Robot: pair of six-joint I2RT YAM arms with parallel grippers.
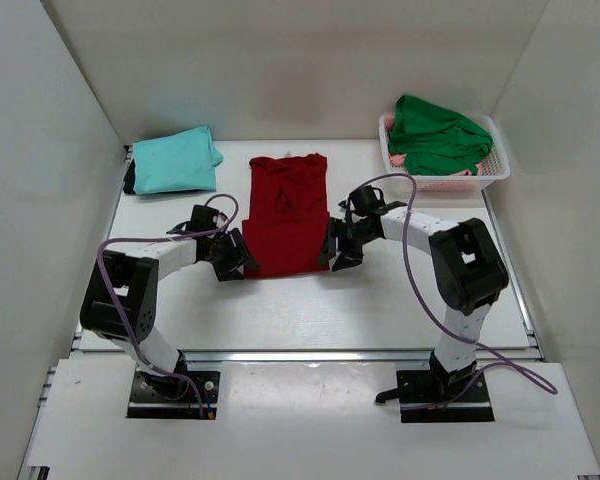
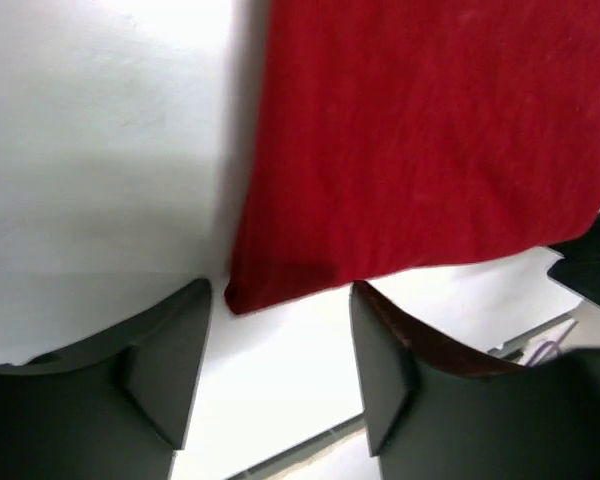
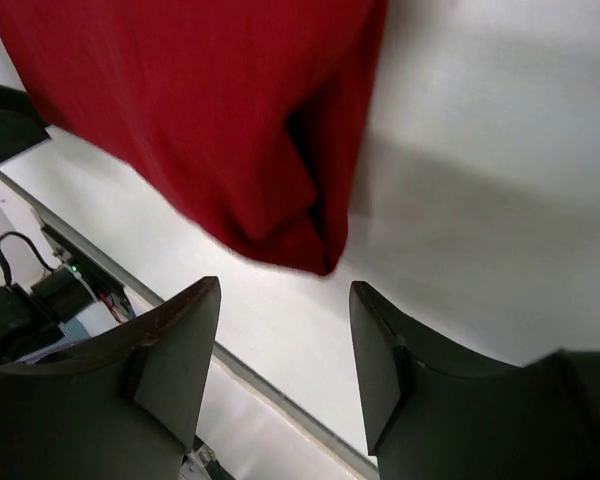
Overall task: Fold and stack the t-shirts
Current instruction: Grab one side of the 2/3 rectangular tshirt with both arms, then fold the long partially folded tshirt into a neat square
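The dark red t-shirt (image 1: pixel 287 212) lies flat as a long narrow strip in the middle of the table. My left gripper (image 1: pixel 242 262) is open at its near left corner, which shows just beyond the jaws in the left wrist view (image 2: pixel 400 150). My right gripper (image 1: pixel 335 255) is open at its near right corner, which lies just beyond the jaws in the right wrist view (image 3: pixel 210 120). Neither holds cloth. The light teal t-shirt (image 1: pixel 175 160) lies folded at the back left. The bright green t-shirt (image 1: pixel 435 135) is bunched in the basket.
The white lattice basket (image 1: pixel 498 165) stands at the back right, with some pink cloth under the green shirt. White walls close in the table on three sides. A metal rail runs along the table's near edge (image 1: pixel 310 353).
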